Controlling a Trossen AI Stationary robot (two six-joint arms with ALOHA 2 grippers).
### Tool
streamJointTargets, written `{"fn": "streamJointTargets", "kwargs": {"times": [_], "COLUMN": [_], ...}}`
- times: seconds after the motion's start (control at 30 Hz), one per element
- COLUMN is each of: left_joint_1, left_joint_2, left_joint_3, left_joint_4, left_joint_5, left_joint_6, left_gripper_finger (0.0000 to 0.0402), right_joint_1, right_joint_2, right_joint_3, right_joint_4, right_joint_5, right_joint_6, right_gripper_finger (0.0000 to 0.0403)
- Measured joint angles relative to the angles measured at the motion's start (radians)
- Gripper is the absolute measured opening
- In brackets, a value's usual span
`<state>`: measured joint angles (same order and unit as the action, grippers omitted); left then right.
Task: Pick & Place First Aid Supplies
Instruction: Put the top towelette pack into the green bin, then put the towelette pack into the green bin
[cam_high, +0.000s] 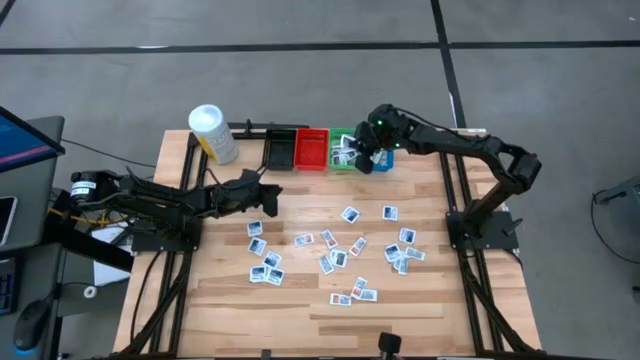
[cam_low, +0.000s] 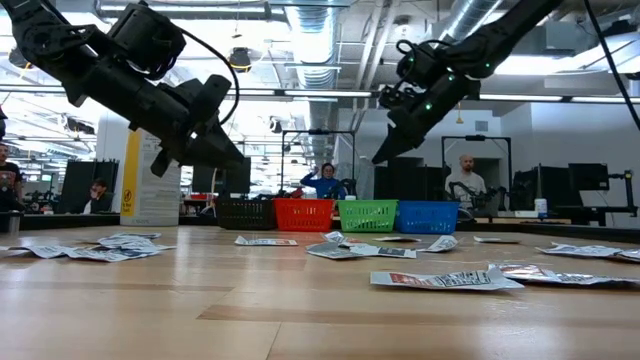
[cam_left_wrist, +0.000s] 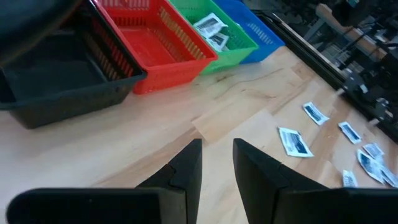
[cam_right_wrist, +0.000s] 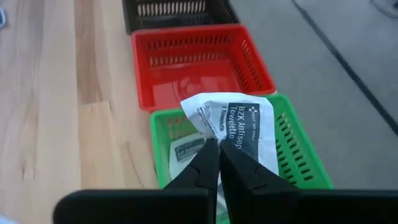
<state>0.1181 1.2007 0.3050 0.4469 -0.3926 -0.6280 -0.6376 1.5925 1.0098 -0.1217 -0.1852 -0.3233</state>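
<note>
On table: four bins (cam_high: 312, 148).

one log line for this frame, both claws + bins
right claw: shut on packet, above green bin | left claw: open, empty, over table | red bin: empty

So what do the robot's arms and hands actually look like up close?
Both arms are dark, jointed and slim. The left arm has yellow-ringed parts and black cables at its base. The right arm shows small green lights near its wrist. Each hand has two flat, dark, wedge-shaped fingers.
</note>
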Motion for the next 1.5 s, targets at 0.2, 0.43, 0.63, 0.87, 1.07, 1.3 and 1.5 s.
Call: {"fn": "streamJointTargets", "kwargs": {"times": [0.2,0.43,0.63,0.87,1.07,1.3,1.5], "left_joint_1": [0.001,0.001,0.001,0.001,-0.011,-0.028,-0.028], "left_joint_2": [0.0,0.0,0.0,0.0,0.0,0.0,0.0], "left_joint_3": [0.0,0.0,0.0,0.0,0.0,0.0,0.0], "left_joint_4": [0.007,0.018,0.025,0.026,0.026,0.027,0.027], "left_joint_5": [-0.007,-0.007,-0.007,-0.007,-0.007,-0.007,-0.007], "left_joint_6": [0.024,0.023,0.022,0.021,0.017,0.017,0.017], "left_gripper_finger": [0.0091,0.0091,0.0091,0.0091,0.0091,0.0091,0.0091], "right_joint_1": [0.002,0.0,0.0,0.005,0.051,0.125,0.186], "right_joint_2": [0.0,0.0,0.0,0.0,0.0,0.0,0.0], "right_joint_3": [-0.016,-0.016,-0.016,-0.016,-0.016,-0.016,-0.016], "right_joint_4": [0.057,0.07,0.1,0.101,0.1,0.1,0.096], "right_joint_5": [0.001,0.003,0.012,0.056,0.053,0.052,0.052], "right_joint_6": [0.003,0.002,0.002,0.002,-0.023,-0.05,-0.051], "right_gripper_finger": [0.0016,0.0049,0.0094,0.0122,0.0117,0.0115,0.0115]}}
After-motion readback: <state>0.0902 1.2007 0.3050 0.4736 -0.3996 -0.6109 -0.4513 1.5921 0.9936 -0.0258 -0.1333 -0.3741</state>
